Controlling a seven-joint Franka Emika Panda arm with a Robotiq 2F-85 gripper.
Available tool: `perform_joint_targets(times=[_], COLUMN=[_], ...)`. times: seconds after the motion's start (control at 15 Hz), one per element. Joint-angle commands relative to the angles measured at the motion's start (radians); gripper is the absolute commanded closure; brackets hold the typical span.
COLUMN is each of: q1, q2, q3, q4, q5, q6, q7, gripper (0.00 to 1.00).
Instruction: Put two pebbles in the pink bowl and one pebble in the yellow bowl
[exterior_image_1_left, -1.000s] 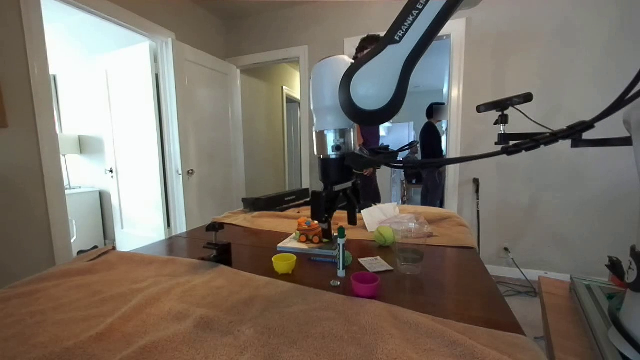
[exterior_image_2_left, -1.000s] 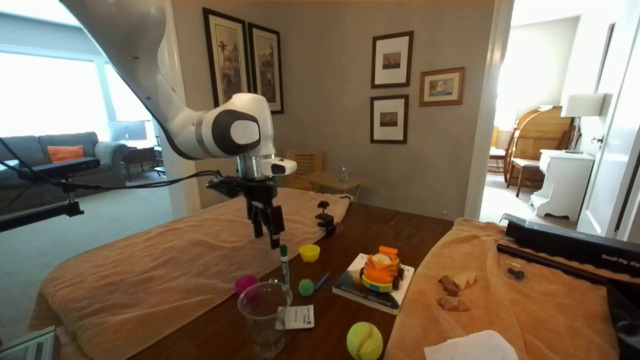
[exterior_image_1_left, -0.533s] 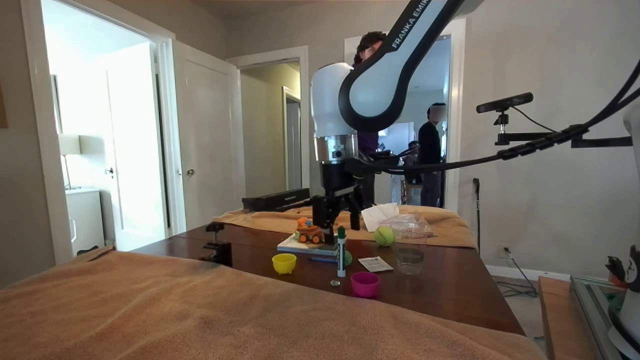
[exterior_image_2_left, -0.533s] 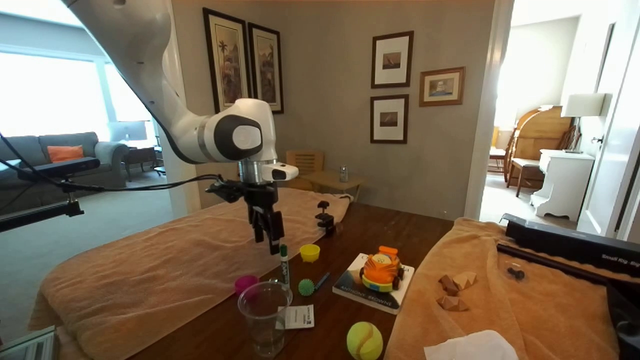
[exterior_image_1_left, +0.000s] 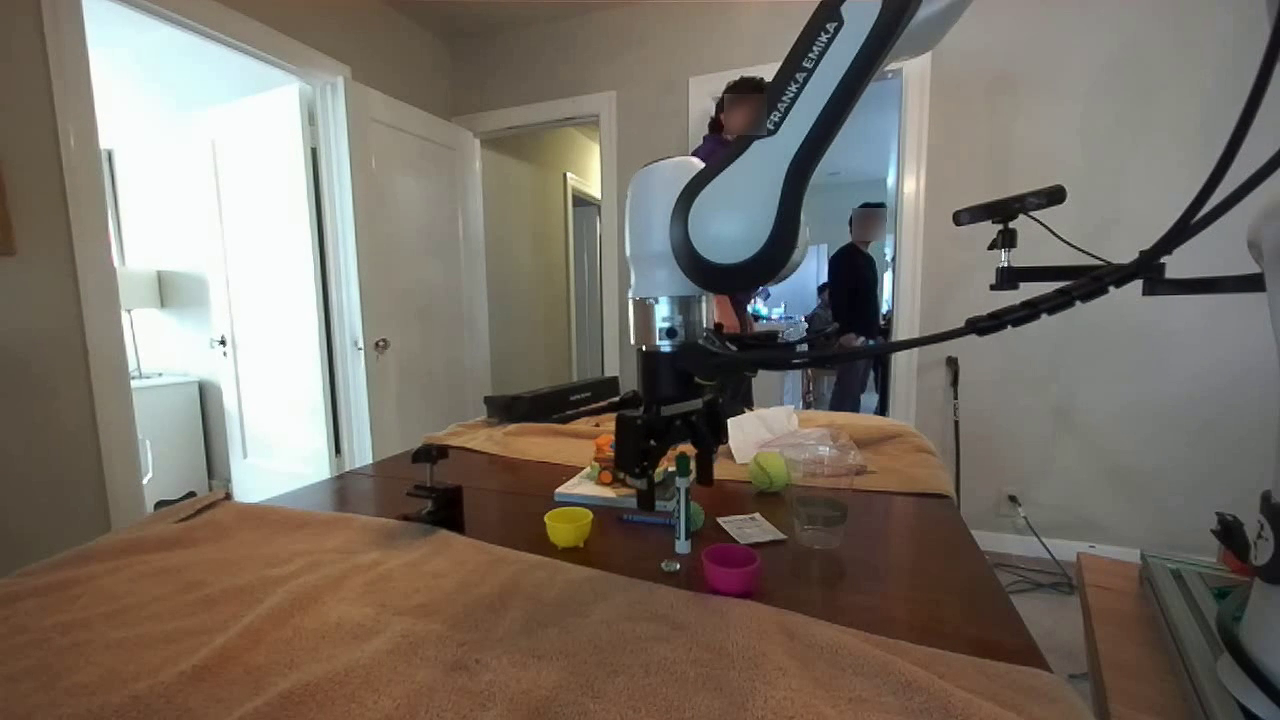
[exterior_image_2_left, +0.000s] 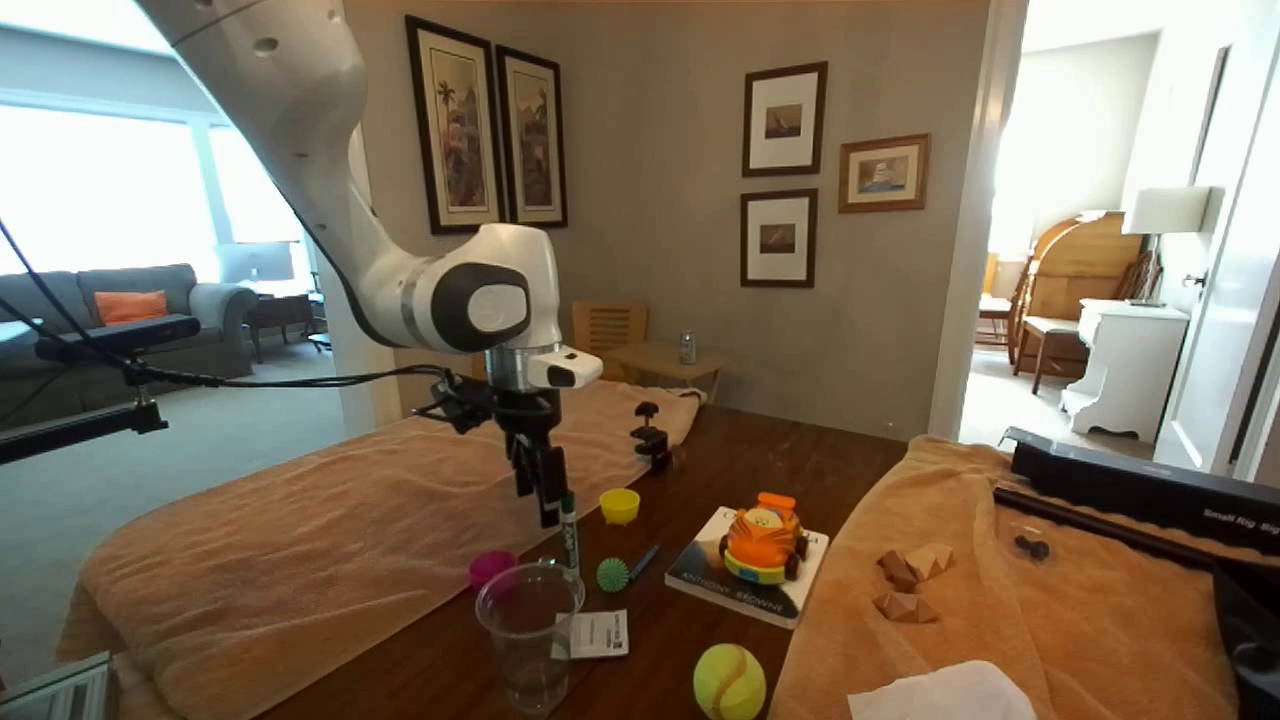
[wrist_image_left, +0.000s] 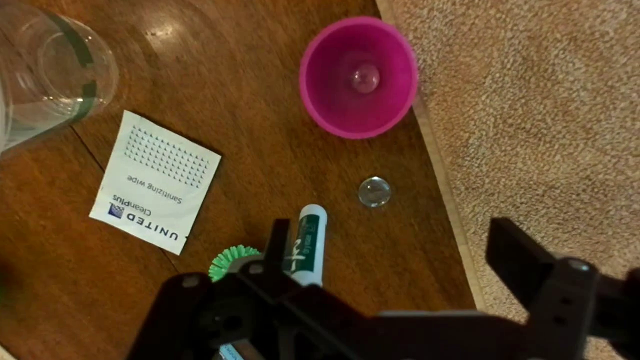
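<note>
Black and spread wide, the gripper (wrist_image_left: 390, 242) hangs above the table (wrist_image_left: 265, 125), its fingers (wrist_image_left: 276, 242) well apart and holding nothing. In the wrist view a clear pebble (wrist_image_left: 374, 192) lies ahead of the gripper, in line with the gap; farther ahead, the pink bowl (wrist_image_left: 330, 87) has a second pebble (wrist_image_left: 365, 78) inside. A marker (exterior_image_1_left: 683, 520) stands upright close beside one finger. The yellow bowl (exterior_image_1_left: 569, 530) sits lower than the gripper, off to its side.

Includes a pink bowl (exterior_image_1_left: 731, 572), plain magenta; a yellow bowl (exterior_image_1_left: 568, 529), plain; a clear pebble (wrist_image_left: 374, 192); a black gripper (wrist_image_left: 390, 224). Adds a white sachet (wrist_image_left: 155, 185) patterned with rows of dark marks, a green-labelled white marker (wrist_image_left: 310, 242) and a yellow-green tennis ball (exterior_image_2_left: 729, 682).
</note>
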Motion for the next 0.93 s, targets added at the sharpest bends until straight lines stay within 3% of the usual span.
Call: perform_joint_targets(times=[0.0, 0.87], q1=[-0.005, 0.063], q2=[0.039, 0.181], q3=[-0.010, -0.074], q4=[-0.004, 0.011], q5=[0.052, 0.041], q6=[0.066, 0.213], q7=[0.008, 0.053], gripper=[0.00, 0.00])
